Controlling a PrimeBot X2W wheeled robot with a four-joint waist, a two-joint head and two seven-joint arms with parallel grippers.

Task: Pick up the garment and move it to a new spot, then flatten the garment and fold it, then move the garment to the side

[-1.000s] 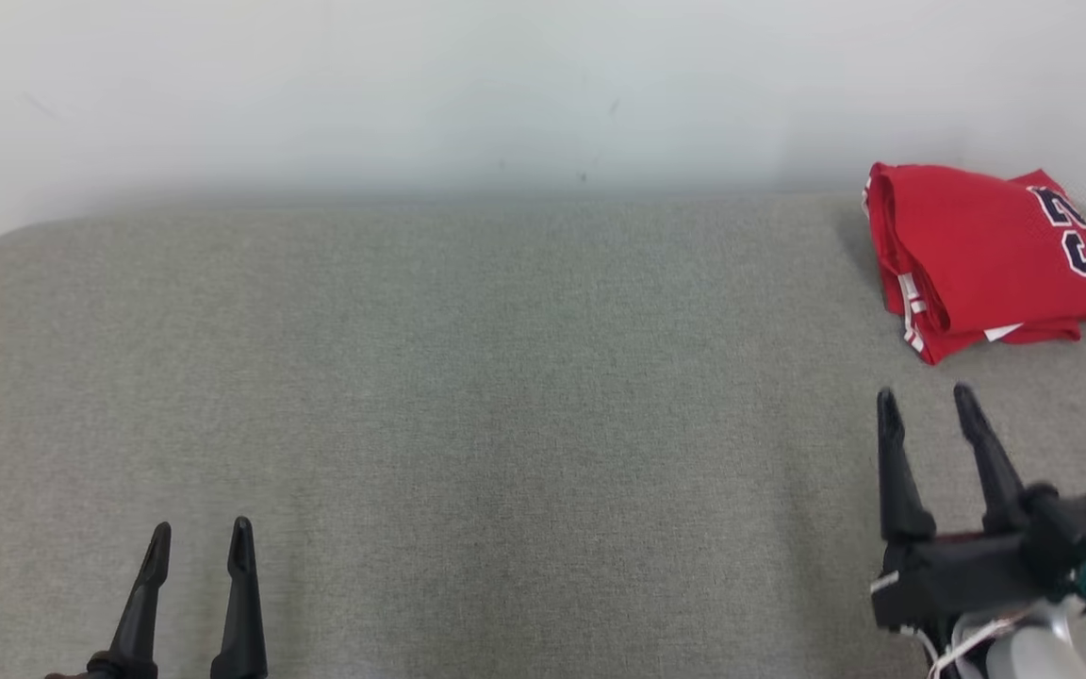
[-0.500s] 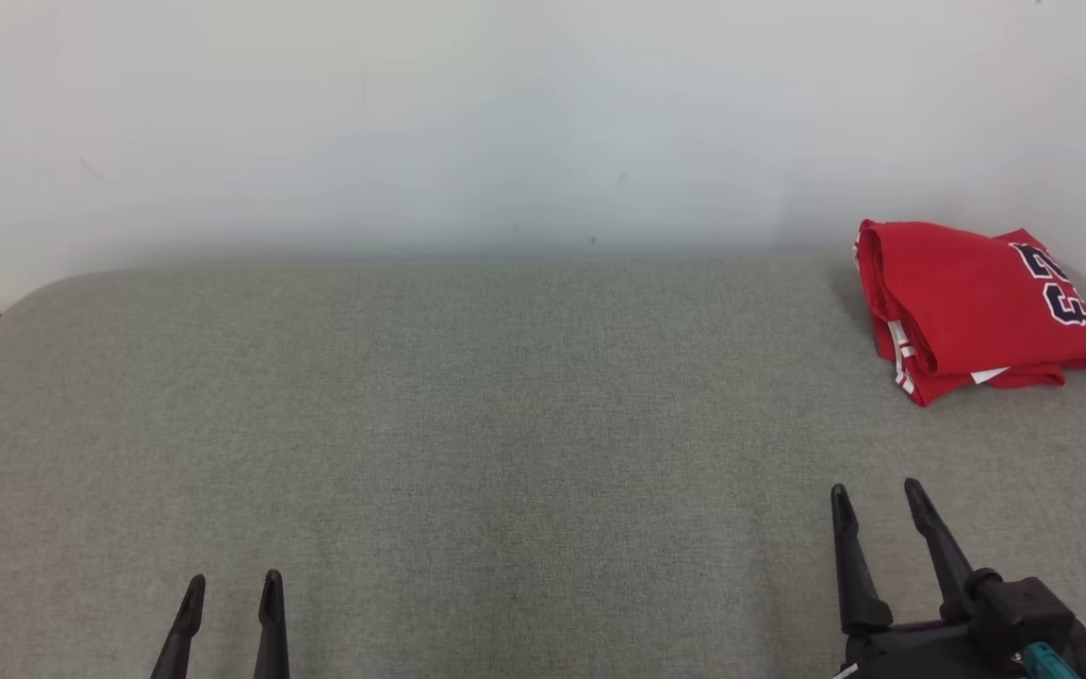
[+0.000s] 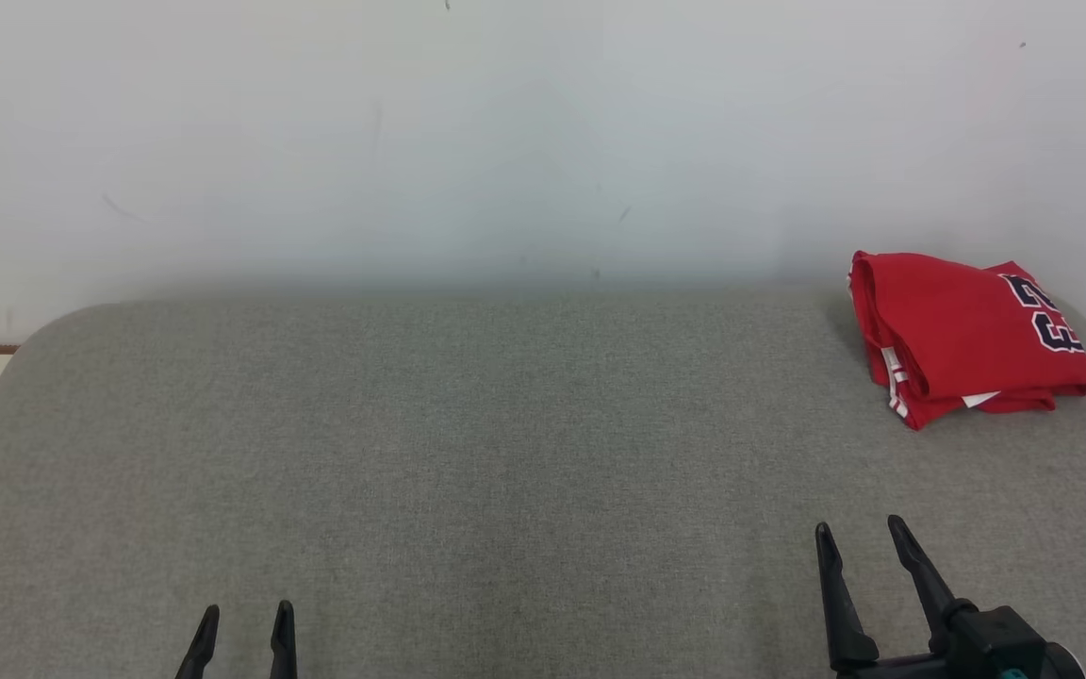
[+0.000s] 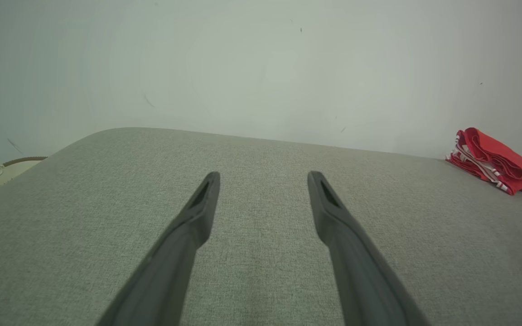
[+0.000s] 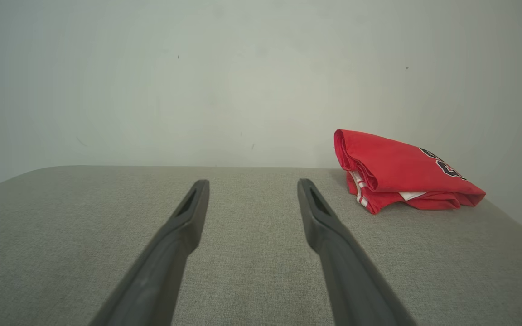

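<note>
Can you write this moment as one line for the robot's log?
garment: red, folded, far right on grey surface | left gripper: open, empty | right gripper: open, empty, clear of garment

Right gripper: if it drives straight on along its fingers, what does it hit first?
Probably the white wall behind the grey cushion. The open right gripper aims left of the folded red garment, so it should miss it; height over the cushion is unclear.

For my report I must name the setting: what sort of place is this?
Probably a plain indoor room set up for folding clothes: a grey cloth-covered surface before a bare white wall, with one folded red jersey on it.
</note>
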